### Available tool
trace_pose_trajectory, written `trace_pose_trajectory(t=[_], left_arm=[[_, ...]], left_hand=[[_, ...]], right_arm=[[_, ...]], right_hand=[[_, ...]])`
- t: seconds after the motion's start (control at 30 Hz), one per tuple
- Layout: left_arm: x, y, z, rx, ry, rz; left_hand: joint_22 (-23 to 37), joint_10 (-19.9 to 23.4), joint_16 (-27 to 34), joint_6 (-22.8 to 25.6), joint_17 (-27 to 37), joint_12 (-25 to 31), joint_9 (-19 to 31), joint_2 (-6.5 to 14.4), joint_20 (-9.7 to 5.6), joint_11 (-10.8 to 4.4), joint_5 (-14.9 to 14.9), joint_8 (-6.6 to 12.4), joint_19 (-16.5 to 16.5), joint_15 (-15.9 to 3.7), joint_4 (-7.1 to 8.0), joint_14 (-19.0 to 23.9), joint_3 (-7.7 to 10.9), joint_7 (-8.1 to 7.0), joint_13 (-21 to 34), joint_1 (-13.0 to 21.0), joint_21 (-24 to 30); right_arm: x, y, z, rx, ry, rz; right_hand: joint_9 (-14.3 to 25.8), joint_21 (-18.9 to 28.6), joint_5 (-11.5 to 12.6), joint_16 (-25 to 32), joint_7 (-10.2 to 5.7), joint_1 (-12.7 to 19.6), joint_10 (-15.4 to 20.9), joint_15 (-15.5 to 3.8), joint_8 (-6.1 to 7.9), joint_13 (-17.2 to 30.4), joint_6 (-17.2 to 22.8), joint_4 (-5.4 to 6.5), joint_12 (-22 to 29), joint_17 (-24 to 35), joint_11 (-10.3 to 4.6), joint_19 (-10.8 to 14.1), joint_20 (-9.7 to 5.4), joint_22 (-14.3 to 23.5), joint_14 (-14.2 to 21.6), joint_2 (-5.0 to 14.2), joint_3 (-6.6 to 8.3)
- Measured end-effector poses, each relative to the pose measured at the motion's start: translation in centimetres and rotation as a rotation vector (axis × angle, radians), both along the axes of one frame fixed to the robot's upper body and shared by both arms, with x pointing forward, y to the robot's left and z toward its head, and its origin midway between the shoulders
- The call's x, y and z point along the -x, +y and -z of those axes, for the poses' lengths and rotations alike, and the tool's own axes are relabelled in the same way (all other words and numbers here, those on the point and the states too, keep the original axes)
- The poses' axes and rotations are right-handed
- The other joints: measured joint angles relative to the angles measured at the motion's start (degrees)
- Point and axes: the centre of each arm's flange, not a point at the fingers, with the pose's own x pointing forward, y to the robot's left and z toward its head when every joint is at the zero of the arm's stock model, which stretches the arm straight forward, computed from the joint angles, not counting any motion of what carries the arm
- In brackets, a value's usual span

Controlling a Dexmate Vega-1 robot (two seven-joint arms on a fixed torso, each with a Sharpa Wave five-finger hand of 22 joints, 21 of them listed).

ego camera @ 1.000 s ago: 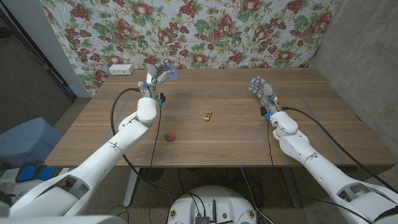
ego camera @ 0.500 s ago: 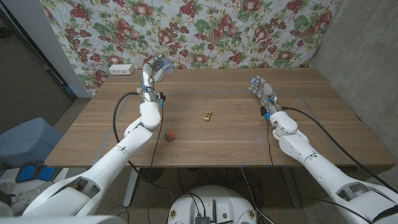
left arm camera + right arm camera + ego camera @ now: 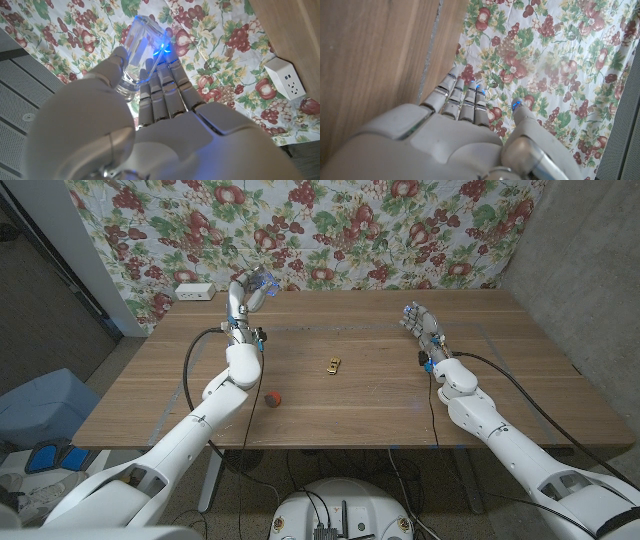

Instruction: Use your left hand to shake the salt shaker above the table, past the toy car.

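My left hand is raised above the table's far left part and holds a clear glass salt shaker. In the left wrist view the shaker sits between the thumb and the fingers, tilted, against the fruit-patterned cloth. A small yellow toy car stands on the wooden table near the middle, nearer to me and to the right of the shaker. My right hand hovers over the table's right side, its fingers straight and together, holding nothing.
A small red object lies on the table in front of the left arm. A white power strip sits at the far left edge, also seen as a white socket block. A fruit-patterned cloth hangs behind the table.
My left hand has lifted and tipped the salt shaker up and slightly left over the last second. The right hand, the car and the red object have stayed put.
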Motion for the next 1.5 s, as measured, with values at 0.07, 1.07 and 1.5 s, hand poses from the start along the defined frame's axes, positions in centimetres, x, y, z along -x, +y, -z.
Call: trace_pose_trajectory(t=[0.07, 1.07, 1.5], left_arm=[[-0.5, 0.2, 0.3, 0.002, 0.034, -0.010], [-1.4, 0.2, -1.5, -0.090, 0.511, -0.005], [-0.9, 0.1, -1.6, -0.117, 0.510, 0.004]], left_hand=[[-0.10, 0.01, 0.00, 0.00, 0.00, 0.00, 0.00, 0.00, 0.08, 0.00, -0.05, 0.00, -0.08, 0.00, 0.00, 0.00, 0.00, 0.00, 0.01, 0.00, 0.30], [-0.18, 0.20, -0.55, 0.02, -0.18, 0.01, -0.03, -0.02, -0.12, 0.03, 0.06, -0.23, 0.13, -0.07, 0.00, 0.31, 0.00, 0.00, -0.05, 0.02, 0.84], [-0.18, 0.20, -0.56, 0.03, -0.17, -0.01, -0.01, -0.03, -0.11, 0.03, 0.00, -0.66, 0.12, 0.02, 0.00, 0.41, 0.00, 0.01, -0.03, 0.03, 1.28]], right_arm=[[0.0, 0.0, 0.0, 0.000, 0.000, 0.000], [-0.1, 0.0, -0.1, 0.004, -0.005, -0.006], [0.3, -0.2, 0.3, -0.001, -0.006, -0.009]], right_hand=[[0.00, 0.00, 0.00, 0.00, 0.00, 0.00, 0.00, 0.00, 0.00, 0.00, 0.00, 0.00, 0.00, 0.00, 0.00, 0.00, 0.00, 0.00, 0.00, 0.00, 0.00], [0.00, 0.00, 0.00, 0.00, 0.21, 0.00, 0.00, 0.00, 0.00, 0.00, 0.21, 0.00, 0.00, -0.02, 0.00, 0.00, 0.00, 0.00, 0.00, 0.00, 0.00], [0.00, 0.00, 0.00, 0.00, 0.21, 0.00, 0.00, 0.00, 0.00, 0.00, 0.21, 0.00, 0.00, -0.02, 0.00, 0.00, 0.00, 0.00, 0.00, 0.00, 0.00]])
